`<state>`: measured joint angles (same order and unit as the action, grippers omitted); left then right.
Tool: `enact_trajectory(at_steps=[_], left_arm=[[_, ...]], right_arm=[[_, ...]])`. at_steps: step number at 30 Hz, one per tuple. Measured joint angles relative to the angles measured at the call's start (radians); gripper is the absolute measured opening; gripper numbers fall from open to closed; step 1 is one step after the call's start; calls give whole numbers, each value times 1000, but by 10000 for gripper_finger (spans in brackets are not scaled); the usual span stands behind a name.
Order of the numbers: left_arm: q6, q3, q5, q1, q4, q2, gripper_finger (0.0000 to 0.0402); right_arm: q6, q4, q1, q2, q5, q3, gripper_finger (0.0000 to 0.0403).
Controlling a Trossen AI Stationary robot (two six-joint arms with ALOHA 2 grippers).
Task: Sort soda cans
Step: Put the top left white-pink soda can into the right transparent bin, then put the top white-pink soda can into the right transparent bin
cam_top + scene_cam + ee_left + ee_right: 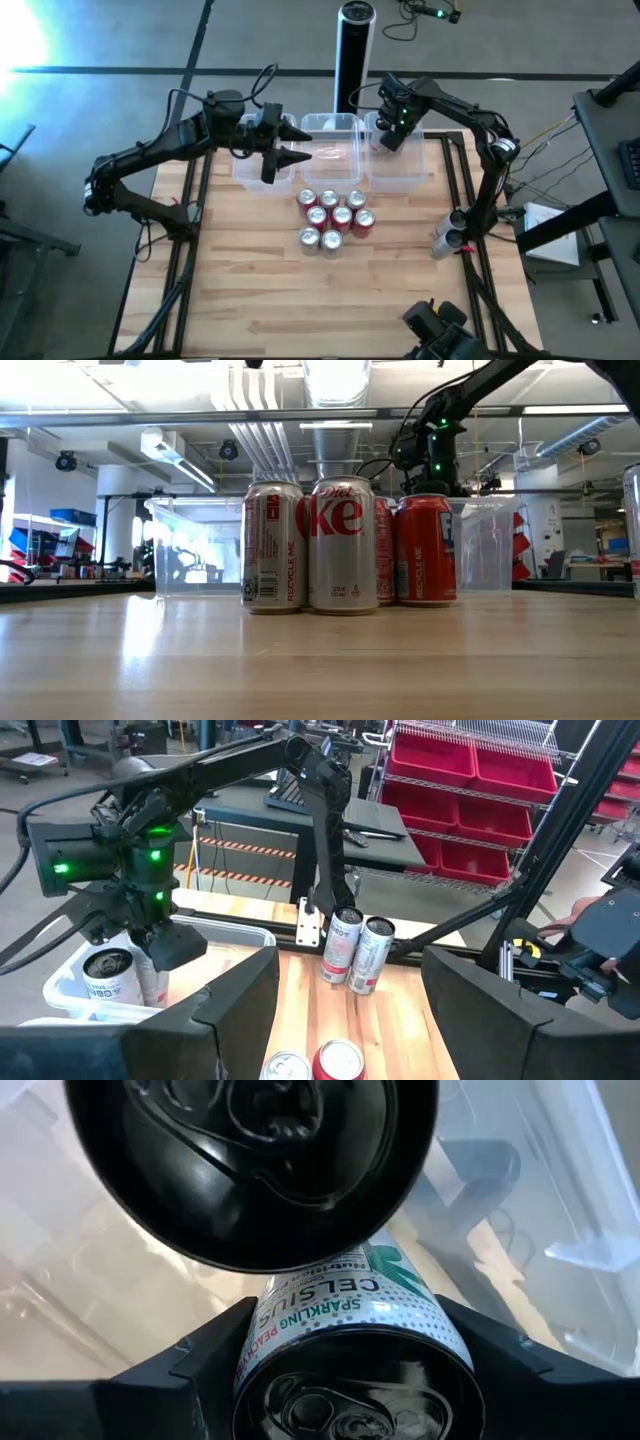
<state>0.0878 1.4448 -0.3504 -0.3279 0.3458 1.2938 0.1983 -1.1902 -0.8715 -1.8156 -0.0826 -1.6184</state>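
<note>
Several red and silver soda cans stand upright in a tight cluster mid-table; they fill the low view. Two more silver cans stand at the table's right edge. My right gripper reaches down into the right clear tub and is shut on a white Celsius can. Another can stands beside it in that tub. My left gripper hovers open and empty over the left and middle tubs, fingers about half apart. My right gripper pinches the white can's side wall between its two fingers, one on each side, close below the can's top. The fingers come from above, pointing down into the tub. The can is upright; whether its base rests on the tub floor cannot be told.
Three clear tubs sit in a row along the far edge: left, middle, right. A tall black post stands behind the middle tub. Bare wood lies near and left of the cluster. Red bins and shelving are in the room beyond.
</note>
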Motion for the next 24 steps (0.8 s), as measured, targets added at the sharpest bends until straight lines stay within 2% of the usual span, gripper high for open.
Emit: enact_trajectory(at_steps=[4,14,24], left_arm=[[0,0,0,0,0,-8,231],[0,0,0,0,2,-24,231],[0,0,0,1,-6,-27,231]], right_arm=[[-8,26,0,0,2,0,279],[-34,13,0,19,-31,-9,355],[-101,-57,21,152,-10,-98,361]])
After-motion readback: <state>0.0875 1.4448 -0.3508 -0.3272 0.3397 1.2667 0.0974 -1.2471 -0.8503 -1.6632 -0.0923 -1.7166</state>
